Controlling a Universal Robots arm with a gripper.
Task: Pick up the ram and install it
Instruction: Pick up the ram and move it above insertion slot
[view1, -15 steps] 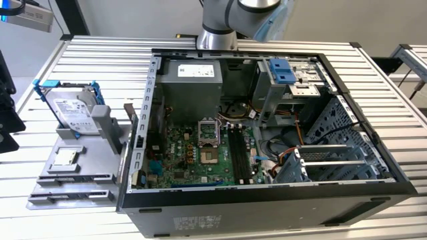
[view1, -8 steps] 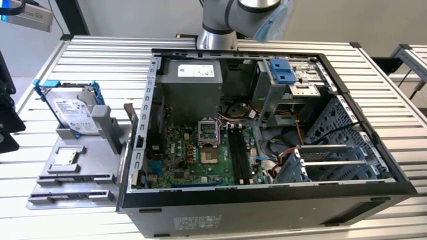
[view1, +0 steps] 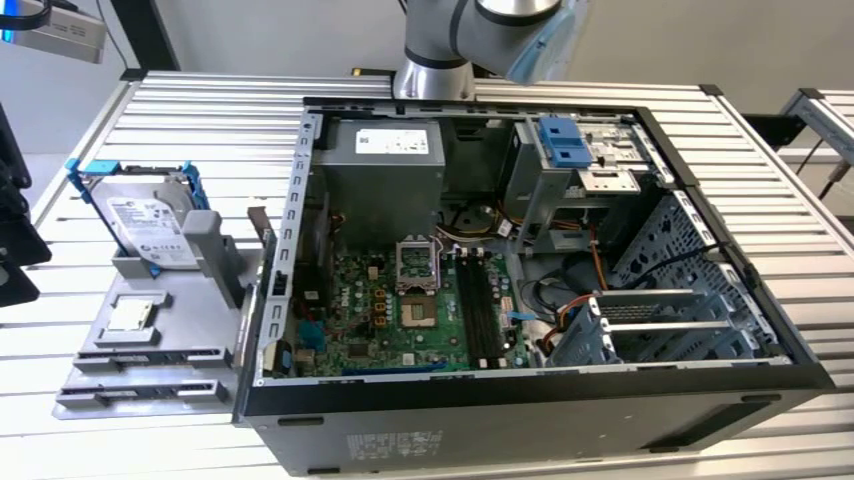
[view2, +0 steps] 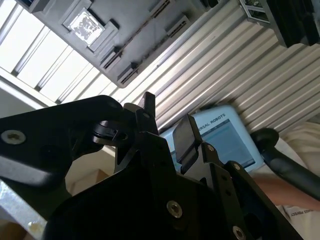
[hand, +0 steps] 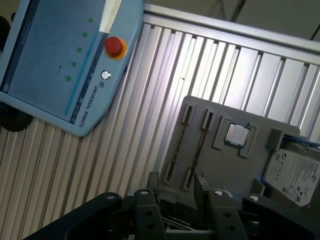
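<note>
Jaws, first wrist view: apart and empty; you look past them onto the grey tray (hand: 225, 170).
Ram (hand: 199, 146): thin strip, edge-on in a long tray slot, just beyond the jaws.
Silver chip (hand: 236, 135): beside the slots; hard drive (hand: 295, 172) past it.
Jaws, second wrist view: apart, nothing between.
Exterior view: tray on the counter (view1: 174, 110), beside the open case (view1: 534, 410), toward the exterior view's left.

You've got the open case (view1: 534, 410) mid-frame in the exterior view, with the parts tray (view1: 194, 320) at its left. On the tray, the hard drive (view1: 140, 220) stands above the chip (view1: 134, 315).
</note>
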